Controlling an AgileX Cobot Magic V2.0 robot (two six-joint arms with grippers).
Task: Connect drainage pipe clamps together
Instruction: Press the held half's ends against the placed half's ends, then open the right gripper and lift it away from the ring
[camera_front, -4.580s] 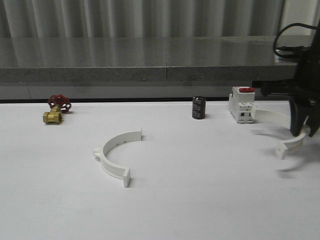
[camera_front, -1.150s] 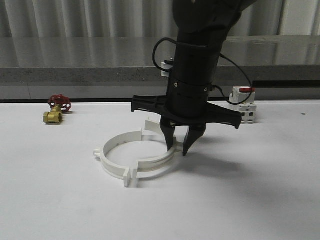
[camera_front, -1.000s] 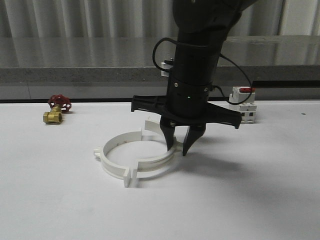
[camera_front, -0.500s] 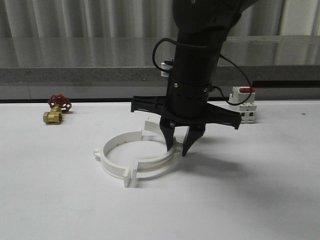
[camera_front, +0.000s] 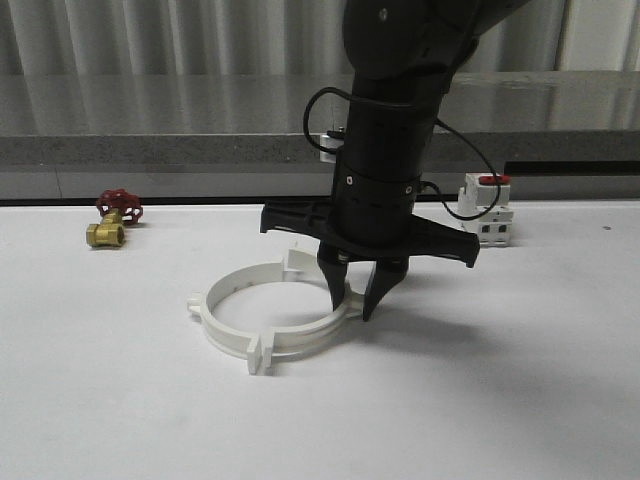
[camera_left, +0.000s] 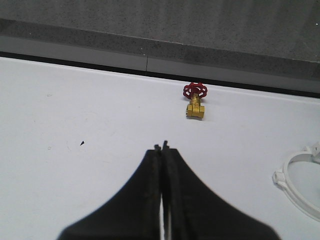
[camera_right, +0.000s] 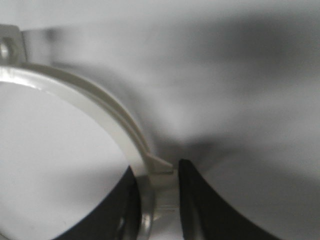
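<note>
Two white drainage pipe clamps lie on the table as a ring. The left half (camera_front: 215, 300) and the right half (camera_front: 310, 333) meet at the front flange tabs (camera_front: 262, 355). My right gripper (camera_front: 352, 305) points straight down over the ring's right side. Its fingers straddle the right half's band (camera_right: 100, 102) at a small lug (camera_right: 161, 165), shut on it (camera_right: 156, 167). My left gripper (camera_left: 161, 146) hovers shut and empty over bare table, with the ring's edge (camera_left: 300, 175) off to its side.
A brass valve with a red handwheel (camera_front: 112, 220) sits at the back left, also in the left wrist view (camera_left: 195, 102). A white breaker with a red switch (camera_front: 485, 212) stands behind the right arm. A grey ledge (camera_front: 150, 130) runs along the table's far edge.
The right gripper carried its clamp from the far right over to the left clamp. In the last second it lowered slightly, and the right half now sits level against the left half.
</note>
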